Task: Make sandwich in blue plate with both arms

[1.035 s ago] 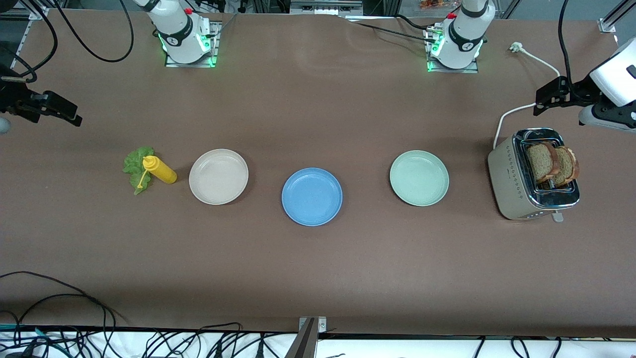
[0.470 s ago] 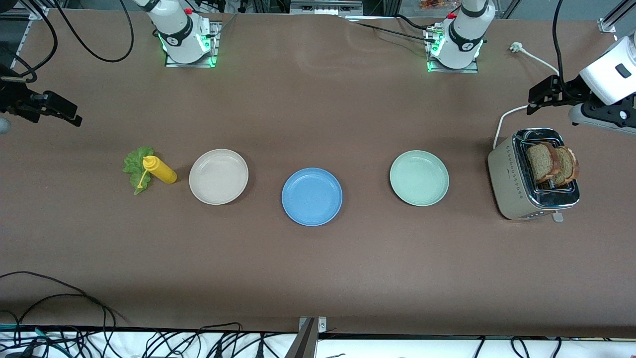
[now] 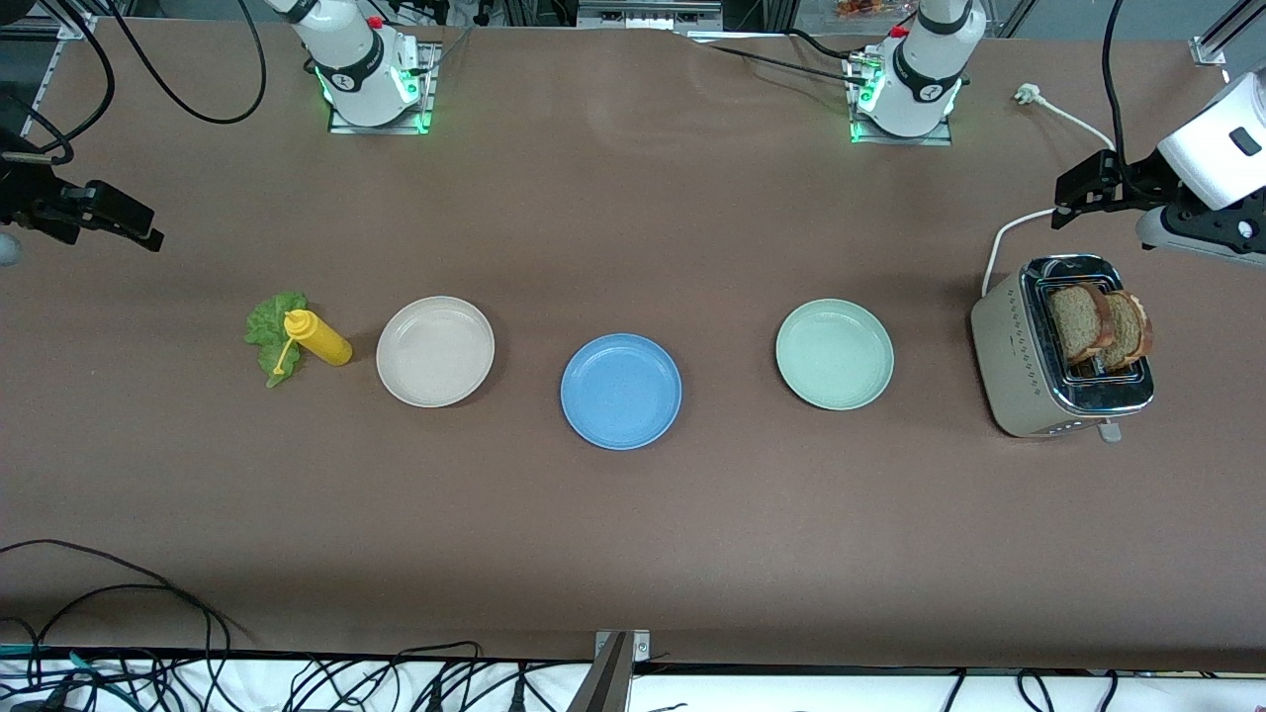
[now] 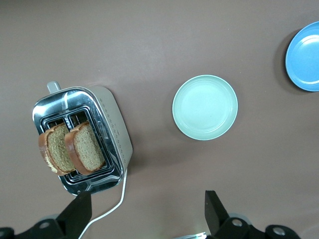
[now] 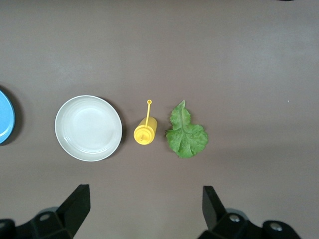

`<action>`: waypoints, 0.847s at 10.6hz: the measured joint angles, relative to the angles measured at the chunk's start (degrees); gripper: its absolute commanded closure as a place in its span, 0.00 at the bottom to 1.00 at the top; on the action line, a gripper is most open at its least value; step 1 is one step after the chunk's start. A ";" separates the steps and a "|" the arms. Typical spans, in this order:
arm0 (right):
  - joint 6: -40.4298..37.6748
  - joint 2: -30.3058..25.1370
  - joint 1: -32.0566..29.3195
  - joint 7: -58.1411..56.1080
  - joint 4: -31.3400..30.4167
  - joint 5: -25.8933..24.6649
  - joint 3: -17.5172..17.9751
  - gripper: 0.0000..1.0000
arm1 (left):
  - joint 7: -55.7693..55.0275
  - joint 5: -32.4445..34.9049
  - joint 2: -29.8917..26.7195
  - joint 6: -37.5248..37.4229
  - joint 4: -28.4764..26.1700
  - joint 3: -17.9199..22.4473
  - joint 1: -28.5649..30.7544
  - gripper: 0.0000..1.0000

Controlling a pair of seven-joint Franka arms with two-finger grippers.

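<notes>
Standing on edge in toaster (image 3: 1029, 356), bread slices (image 3: 1098, 323); blue plate (image 3: 621, 391) bare; left gripper (image 4: 144, 211), right gripper (image 5: 144, 206) both spread apart.

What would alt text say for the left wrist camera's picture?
Two slices of brown bread stand up out of a silver toaster on a brown table, below the open left gripper. Beside the toaster sits an empty pale green plate, with the blue plate at the picture's edge.

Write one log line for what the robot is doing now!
left gripper: open above table beside toaster | right gripper: open, up near lettuce leaf | bread slices: in toaster | blue plate: bare
</notes>
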 measured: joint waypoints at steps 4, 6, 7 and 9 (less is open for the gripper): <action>0.00 0.00 0.00 0.00 0.00 0.00 0.00 0.00 | -0.10 0.64 0.00 0.03 0.00 0.03 0.52 0.00; 0.00 0.00 0.00 0.00 0.00 0.00 0.00 0.00 | -0.11 0.64 -0.01 0.03 0.00 0.04 1.06 0.00; 0.00 0.00 0.00 0.00 0.00 0.00 0.00 0.00 | -0.11 0.64 -0.01 0.06 0.00 0.04 1.11 0.00; 0.00 0.00 0.00 0.00 0.00 0.00 0.00 0.00 | -0.11 0.64 -0.02 0.07 0.00 0.04 1.11 0.00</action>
